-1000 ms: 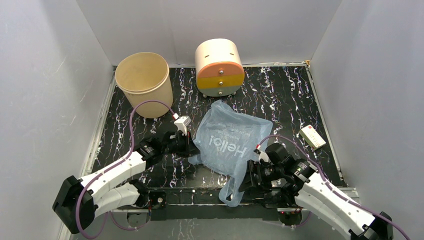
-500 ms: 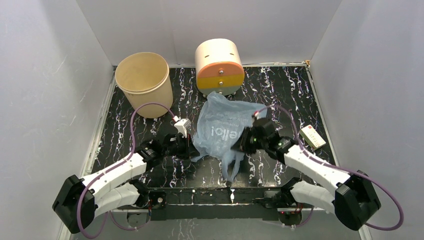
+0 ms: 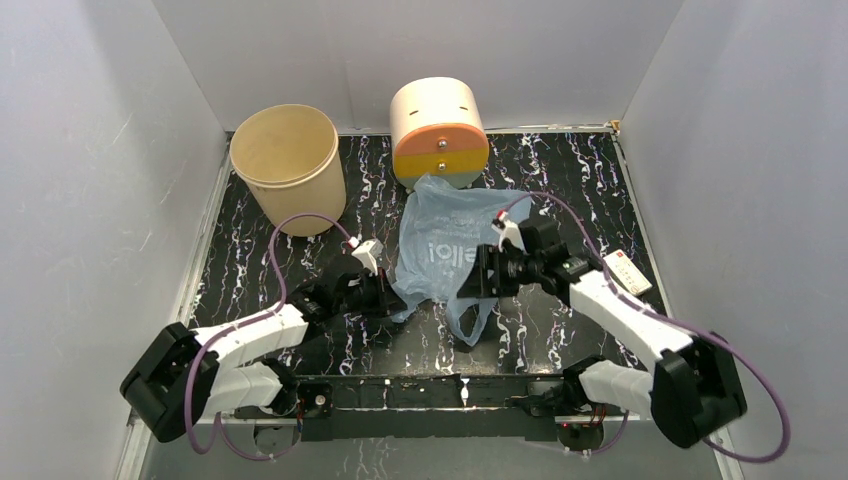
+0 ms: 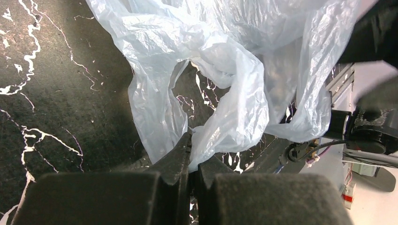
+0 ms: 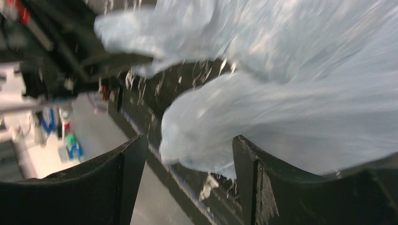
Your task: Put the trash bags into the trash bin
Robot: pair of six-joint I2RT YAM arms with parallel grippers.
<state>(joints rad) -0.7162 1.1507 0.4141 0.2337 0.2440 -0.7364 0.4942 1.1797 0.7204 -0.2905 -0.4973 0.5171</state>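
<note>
Our left gripper (image 4: 190,145) is pinched tight on a fold at the trash bag's (image 4: 234,93) edge, tips together with the film between them. The right gripper (image 5: 187,140) has its fingers apart, with bag film lying in the gap. That view is smeared by blur, so we cannot tell whether either pad touches the plastic. From above, both sets of fingertips are hidden under the wrists and crumpled film.

The bag is thin, translucent pale blue and crinkled, with white lettering that reads backward from above. It lies bunched on the black marbled table (image 3: 560,180) between the two grippers. Its far edge sits right at the foot of the cream cylinder (image 3: 440,135) with the orange-yellow front, and a handle loop hangs toward the near edge. The trash bin (image 3: 300,200) stands upright at the far left, well apart from the bag.

Both arms reach low and inward from the near corners. A small white box (image 3: 625,272) lies just beside the right forearm.
</note>
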